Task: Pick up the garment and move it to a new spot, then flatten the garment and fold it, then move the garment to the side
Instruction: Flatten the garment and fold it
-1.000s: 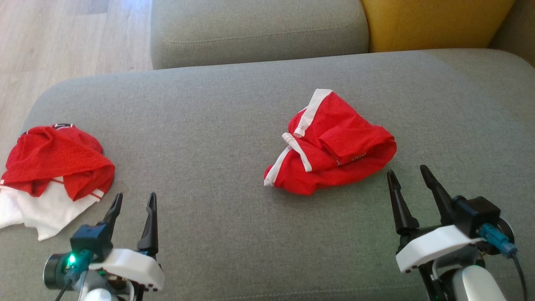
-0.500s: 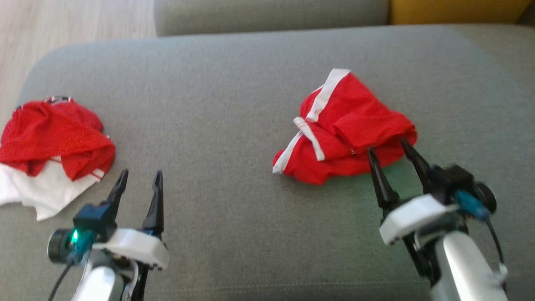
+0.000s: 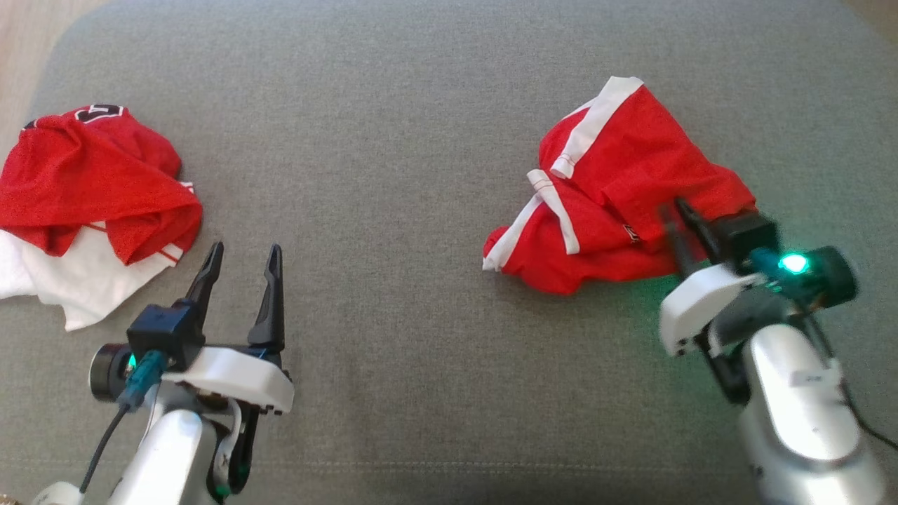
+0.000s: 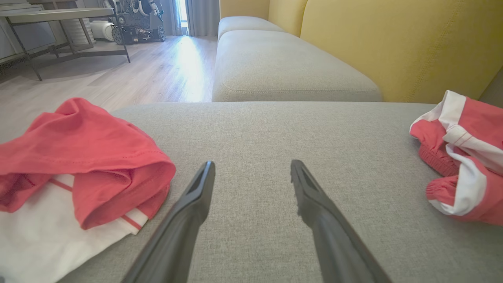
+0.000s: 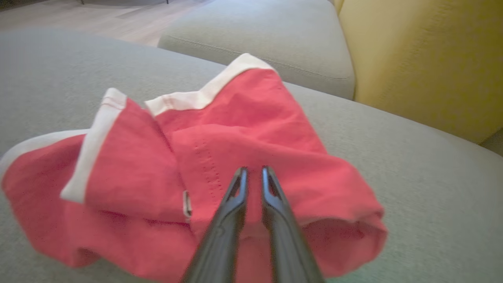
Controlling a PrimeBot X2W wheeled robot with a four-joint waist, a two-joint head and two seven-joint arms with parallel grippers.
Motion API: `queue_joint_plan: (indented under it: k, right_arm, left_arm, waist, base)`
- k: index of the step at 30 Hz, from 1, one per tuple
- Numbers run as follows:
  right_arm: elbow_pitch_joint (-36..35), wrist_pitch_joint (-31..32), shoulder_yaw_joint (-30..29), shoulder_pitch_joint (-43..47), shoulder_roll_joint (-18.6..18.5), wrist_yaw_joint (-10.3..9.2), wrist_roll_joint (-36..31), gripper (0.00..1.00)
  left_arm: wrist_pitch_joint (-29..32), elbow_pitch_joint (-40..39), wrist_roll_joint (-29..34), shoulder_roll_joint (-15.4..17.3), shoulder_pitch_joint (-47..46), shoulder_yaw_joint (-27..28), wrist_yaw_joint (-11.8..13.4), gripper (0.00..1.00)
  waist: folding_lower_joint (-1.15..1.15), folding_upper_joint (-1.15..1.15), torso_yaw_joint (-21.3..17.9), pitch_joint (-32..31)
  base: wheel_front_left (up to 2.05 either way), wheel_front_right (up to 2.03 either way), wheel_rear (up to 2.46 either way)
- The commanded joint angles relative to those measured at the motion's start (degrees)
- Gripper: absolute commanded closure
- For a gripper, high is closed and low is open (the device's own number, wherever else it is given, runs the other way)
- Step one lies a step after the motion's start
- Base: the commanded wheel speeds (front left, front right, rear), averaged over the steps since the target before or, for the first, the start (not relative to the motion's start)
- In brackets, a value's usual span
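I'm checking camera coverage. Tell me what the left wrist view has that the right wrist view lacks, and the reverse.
Extra in the left wrist view: the left gripper with fingers spread wide, the crumpled red-and-white jersey, a metal-legged table across the floor. Extra in the right wrist view: the right gripper, fingers nearly together over the crumpled red shorts with white trim. Both: those shorts, the grey fabric sofa cushion, the yellow backrest.

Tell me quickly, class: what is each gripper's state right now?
Left gripper: open, holding nothing.
Right gripper: closing, not yet holding the red shorts.
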Motion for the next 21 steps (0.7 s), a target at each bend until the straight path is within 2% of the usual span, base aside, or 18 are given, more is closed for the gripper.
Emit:
queue_joint_plan:
  k: [1,8,14,21]
  right_arm:
    - [-1.97,-0.41,-0.52,-2.16,0.43,0.21,-0.55,1.00]
    - [-4.09,-0.39,-11.50,-3.56,0.24,0.21,-1.84,1.00]
    - [-5.33,-0.73,-15.87,-4.18,0.69,0.21,-1.97,1.00]
    - [-6.64,-2.49,-19.64,-2.65,2.43,0.21,1.14,1.00]
  left_arm:
    - [-0.59,-1.47,0.72,0.68,-3.02,2.00,-0.22,0.00]
    - [-0.73,-1.26,1.07,0.38,-3.62,2.61,-0.56,0.00]
    - [-0.75,-1.70,1.57,0.16,-4.06,3.17,-0.82,0.00]
    - [-0.76,-1.90,2.07,0.33,-3.67,4.23,-1.19,0.00]
  waist:
    - [0.00,0.00,-0.15,0.18]
    - [0.00,0.00,-1.01,0.73]
    - [0.00,0.00,-1.34,1.08]
    - [0.00,0.00,-2.29,0.71]
  base:
    - [0.00,0.00,0.00]
    - [0.00,0.00,0.00]
    - [0.00,0.00,0.00]
    - [0.00,0.00,0.00]
